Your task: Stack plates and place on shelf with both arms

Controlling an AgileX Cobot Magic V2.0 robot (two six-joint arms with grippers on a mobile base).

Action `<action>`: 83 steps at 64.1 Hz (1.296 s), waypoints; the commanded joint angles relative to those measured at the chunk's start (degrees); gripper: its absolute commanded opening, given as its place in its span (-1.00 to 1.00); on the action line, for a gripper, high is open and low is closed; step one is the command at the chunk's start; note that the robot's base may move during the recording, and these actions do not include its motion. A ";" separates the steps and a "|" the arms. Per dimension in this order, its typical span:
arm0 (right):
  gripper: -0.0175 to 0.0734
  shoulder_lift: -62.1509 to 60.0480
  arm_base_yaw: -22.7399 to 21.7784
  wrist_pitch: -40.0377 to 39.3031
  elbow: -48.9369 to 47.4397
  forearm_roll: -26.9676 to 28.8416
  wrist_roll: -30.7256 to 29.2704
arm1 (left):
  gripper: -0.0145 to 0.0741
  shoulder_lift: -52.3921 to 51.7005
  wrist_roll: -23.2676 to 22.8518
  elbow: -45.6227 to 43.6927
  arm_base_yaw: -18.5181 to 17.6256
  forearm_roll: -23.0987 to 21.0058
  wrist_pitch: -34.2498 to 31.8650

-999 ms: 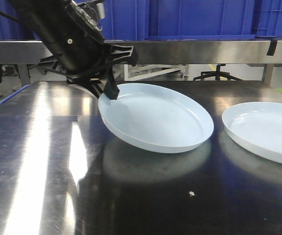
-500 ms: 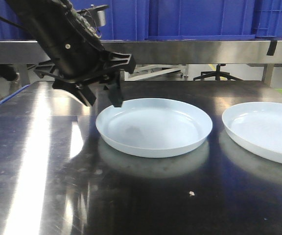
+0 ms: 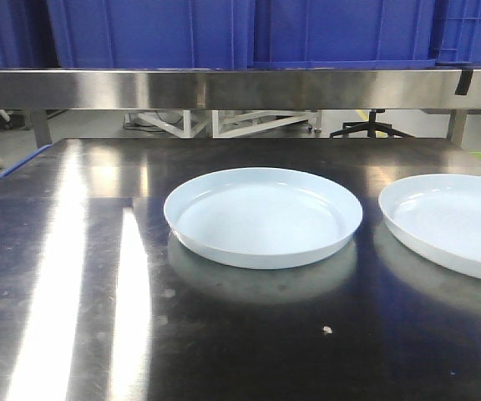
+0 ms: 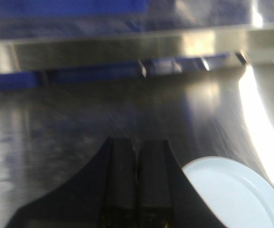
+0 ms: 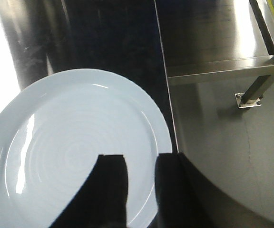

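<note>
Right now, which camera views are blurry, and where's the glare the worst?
Front view: sharp, but a broad white glare streak runs down the dark polished steel tabletop on the image's left. Left wrist view: smeared and soft throughout, the black left hand included. Right wrist view: fairly crisp; the right hand is an unlit black silhouette over the glossy pale bluish-white round plate.

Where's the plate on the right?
The right plate lies flat on the steel table at the front view's right edge, apart from the middle plate, beneath the right gripper.

No readable text, labels or numbers anywhere.
</note>
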 commanded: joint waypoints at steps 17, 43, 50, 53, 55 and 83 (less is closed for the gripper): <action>0.05 -0.69 0.05 -3.46 -2.11 -0.80 -0.57 | -0.48 -24.90 -7.32 18.40 18.72 9.30 -7.77; 0.05 -0.69 0.05 -4.31 -2.11 -0.80 -0.57 | -0.48 -44.34 -7.59 44.95 22.78 9.53 -12.96; 0.05 -0.69 0.05 -4.31 -2.11 -0.80 -0.57 | -0.48 -47.00 -7.59 48.96 22.78 7.55 -12.73; 0.05 -0.69 0.05 -4.31 -2.11 -0.80 -0.57 | -0.48 -47.52 -7.59 49.73 22.78 7.45 -12.73; 0.05 -0.69 0.05 -4.31 -2.11 -0.80 -0.57 | -0.48 -47.68 -7.59 50.02 22.78 7.45 -12.73; -0.47 -0.69 0.05 -2.25 -2.11 -0.80 -0.57 | -0.48 -47.79 -7.59 50.30 22.78 7.81 -12.93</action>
